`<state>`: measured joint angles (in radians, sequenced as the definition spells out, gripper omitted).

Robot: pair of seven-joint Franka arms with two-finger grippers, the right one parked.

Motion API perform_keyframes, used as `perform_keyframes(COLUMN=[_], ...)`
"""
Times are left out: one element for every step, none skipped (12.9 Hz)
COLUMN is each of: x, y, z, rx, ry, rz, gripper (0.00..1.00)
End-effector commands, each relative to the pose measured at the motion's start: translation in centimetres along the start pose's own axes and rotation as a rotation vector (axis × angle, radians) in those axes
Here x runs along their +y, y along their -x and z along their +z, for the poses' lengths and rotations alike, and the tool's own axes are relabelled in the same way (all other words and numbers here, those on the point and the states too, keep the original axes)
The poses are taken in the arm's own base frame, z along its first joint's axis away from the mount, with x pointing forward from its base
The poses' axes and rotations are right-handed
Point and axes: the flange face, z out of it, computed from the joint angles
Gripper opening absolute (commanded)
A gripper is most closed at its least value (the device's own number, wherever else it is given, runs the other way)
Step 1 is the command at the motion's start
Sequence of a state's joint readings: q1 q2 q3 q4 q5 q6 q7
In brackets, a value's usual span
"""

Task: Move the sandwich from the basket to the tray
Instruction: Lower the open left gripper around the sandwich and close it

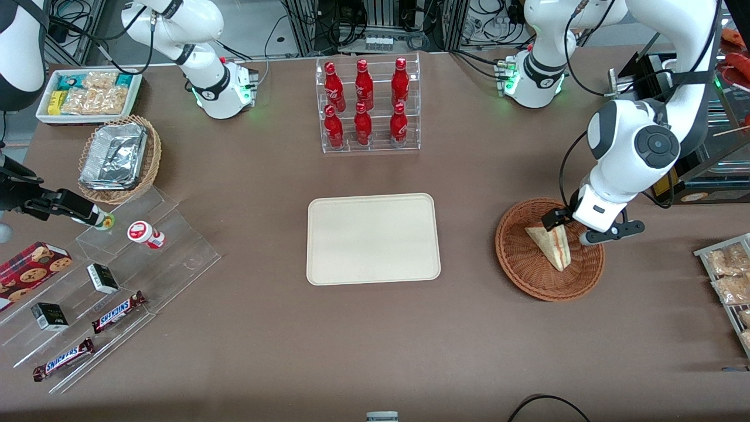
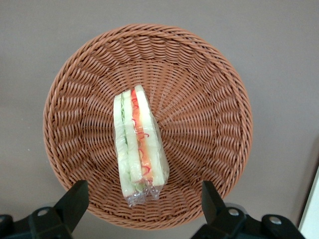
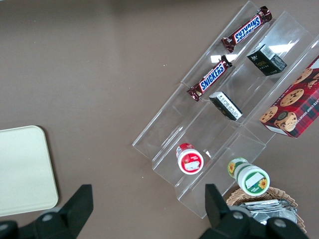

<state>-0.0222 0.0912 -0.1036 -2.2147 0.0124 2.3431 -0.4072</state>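
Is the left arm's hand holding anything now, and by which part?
Nothing is held. The hand hovers open above the round reddish-brown wicker basket, its fingers clear of the clear-wrapped triangular sandwich lying inside.

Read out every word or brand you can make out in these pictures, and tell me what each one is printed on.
"SNICKERS": on the two chocolate bars on the clear stepped stand.
Red bottles, cookie box, dark small boxes, lidded cups: print too small to read.
Sandwich, basket, tray: no text.
Gripper hovers open above the basket.
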Motion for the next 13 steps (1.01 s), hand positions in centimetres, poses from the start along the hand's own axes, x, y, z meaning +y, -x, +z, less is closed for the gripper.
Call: perform_keyframes(x=[-0.5, -0.6, -0.8, -0.7, -0.7, -0.7, -0.8, -0.9, -1.9, -2.2, -2.1, -2.1, -2.1], y=[0.7, 1.0, 1.1, 1.1, 1.1, 1.1, 1.1, 1.0, 0.6, 0.4, 0.4, 0.4, 0.4], z=[1.1, 1.4, 1.8, 2.0, 2.4, 2.9, 3.5, 3.9, 4.6, 5.1, 5.8, 6.2, 7.0], rx=[0.028, 0.042, 0.042, 0.044, 0.039, 0.033, 0.021, 0.018, 0.013, 0.008, 0.006, 0.004, -0.007], ry=[0.008, 0.015, 0.018, 0.020, 0.019, 0.017, 0.012, 0.011, 0.009, 0.008, 0.009, 0.009, 0.007], rz=[-0.096, -0.106, -0.158, -0.188, -0.195, -0.195, -0.198, -0.201, -0.223, -0.228, -0.228, -0.228, -0.234], gripper=[1.00, 1.00, 1.00, 1.00, 1.00, 1.00, 1.00, 1.00, 1.00, 1.00, 1.00, 1.00, 1.00])
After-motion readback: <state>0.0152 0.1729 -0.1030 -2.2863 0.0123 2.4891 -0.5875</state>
